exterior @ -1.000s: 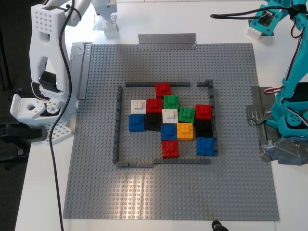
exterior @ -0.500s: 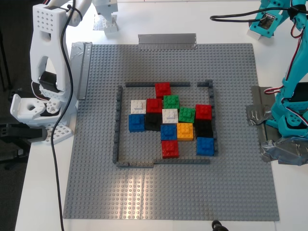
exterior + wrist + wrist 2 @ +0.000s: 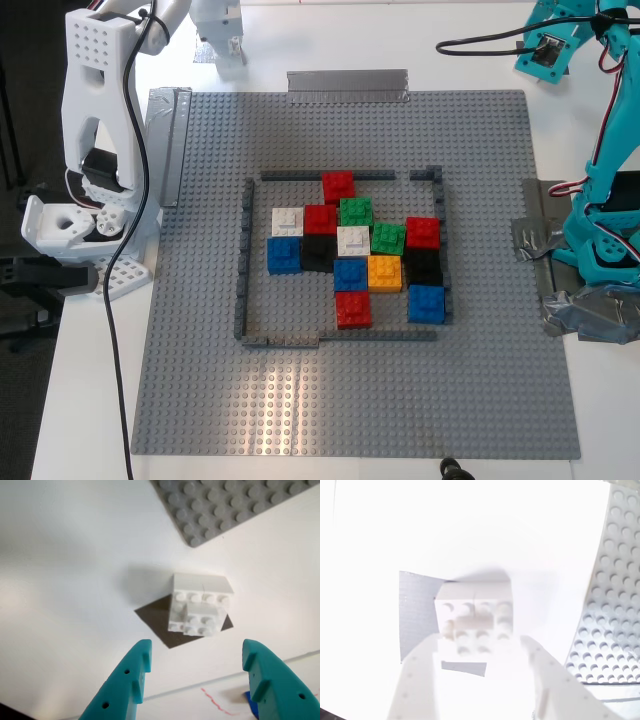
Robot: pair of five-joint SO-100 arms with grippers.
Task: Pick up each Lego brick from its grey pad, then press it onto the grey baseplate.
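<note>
Exterior view: teal arm (image 3: 610, 200) cut by the right and top edges, its gripper partly out of frame, so the jaw state is unreadable there. White arm (image 3: 100, 130) cut by the top edge; only part of its gripper (image 3: 220, 30) shows. Dark object (image 3: 450, 468) at the near edge is cropped and unidentifiable. Pads are partly visible in this view.

Second wrist view: overexposed; white brick (image 3: 475, 627) and white fingers (image 3: 417, 680) blur into the table, and contact between them cannot be judged. Pad (image 3: 417, 615) is partly covered by the brick.

First wrist view: dark pad (image 3: 160, 622) is partly covered by white bricks (image 3: 200, 607); blue item (image 3: 251, 705) is partly hidden behind a teal finger (image 3: 265, 680).
</note>
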